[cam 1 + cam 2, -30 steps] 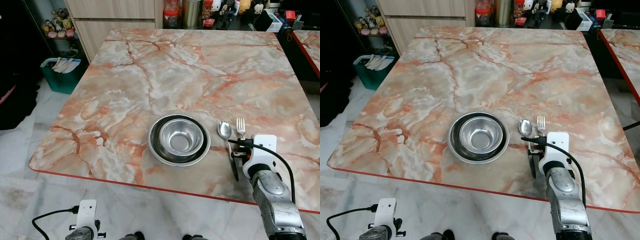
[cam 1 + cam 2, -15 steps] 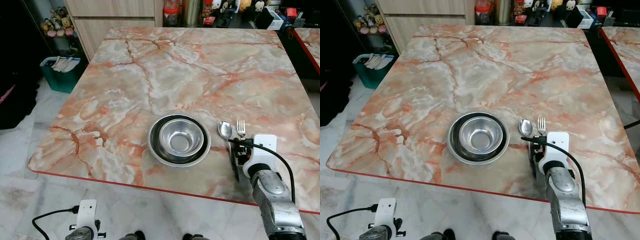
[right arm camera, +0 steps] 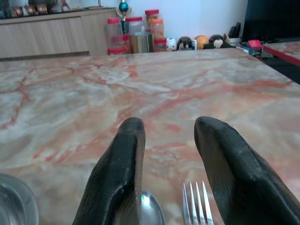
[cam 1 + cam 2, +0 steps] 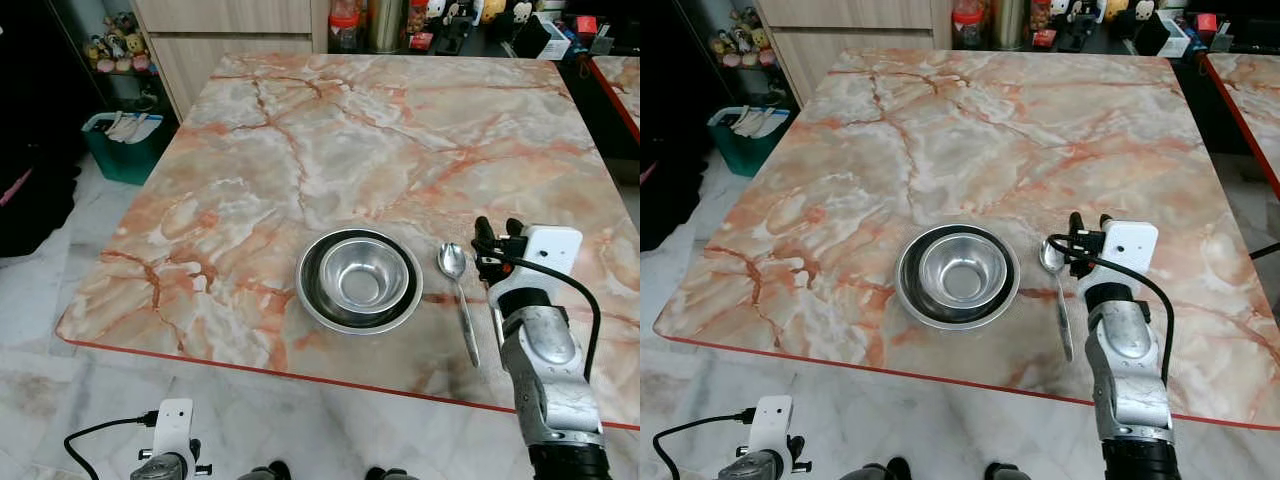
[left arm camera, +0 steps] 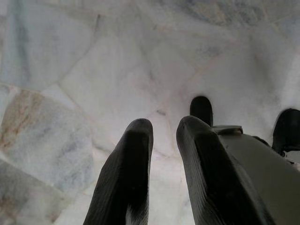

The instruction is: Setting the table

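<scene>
Cutlery lies at our right on the marble worktop (image 4: 300, 130): a spoon (image 4: 456, 281) just beside the nested steel bowls, and a fork (image 3: 197, 206) next to it, whose tines we see in the right wrist view between and beyond our black fingers (image 3: 117, 178). The fork's handle is hidden under our right arm in the head views, so we cannot say how straight it lies. The steel bowl (image 4: 362, 273) sits inside a wider, shallower steel dish (image 4: 312, 300), near the front edge of the worktop, where a diner would reach it; the spoon lies parallel to that edge's perpendicular, bowl end away from us, as a place setting wants. Our right gripper (image 4: 495, 233) hovers above the fork's tines, jaws spread with nothing between them, raised off the marble and pointing toward the far side of the worktop. We judge that both pieces of cutlery are laid down and the hand is free. Our left gripper (image 5: 161, 154) hangs idle below the worktop edge over the pale stone floor (image 5: 70, 70), its jaws nearly together with a narrow gap and holding nothing. Jars and small figurines (image 3: 140, 35) stand along the far edge, well apart from the setting. Next we would judge whether the fork needs squaring to the spoon.
</scene>
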